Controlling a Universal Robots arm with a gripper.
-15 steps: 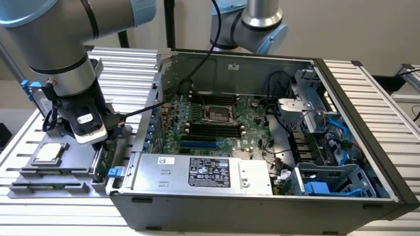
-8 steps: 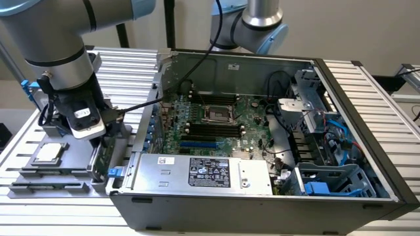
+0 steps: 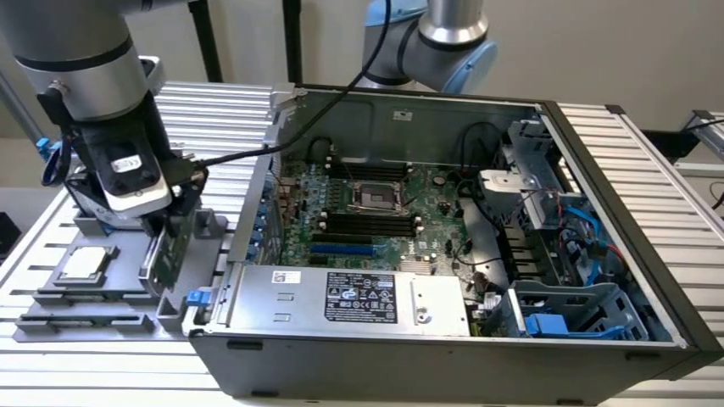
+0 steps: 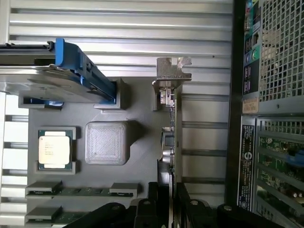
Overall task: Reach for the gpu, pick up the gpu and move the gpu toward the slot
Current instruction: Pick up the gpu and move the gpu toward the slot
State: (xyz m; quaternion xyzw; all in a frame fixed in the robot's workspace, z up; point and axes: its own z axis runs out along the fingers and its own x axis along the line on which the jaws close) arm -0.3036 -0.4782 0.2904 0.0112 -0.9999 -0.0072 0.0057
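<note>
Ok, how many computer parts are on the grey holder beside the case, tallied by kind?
gpu: 1
hard drive: 1
processor chip: 1
memory sticks: 2
Total: 5

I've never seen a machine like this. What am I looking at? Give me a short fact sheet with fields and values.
Setting: open computer case on a ribbed metal table
Parts holder: gray holder beside the case, on the exterior view's left
gpu: green card with a silver bracket at one end, standing on edge in the holder
Gripper: at the gpu's upper edge
Other parts in holder: square chip, hard drive with blue frame
Progress: gpu not yet at the motherboard inside the case
</note>
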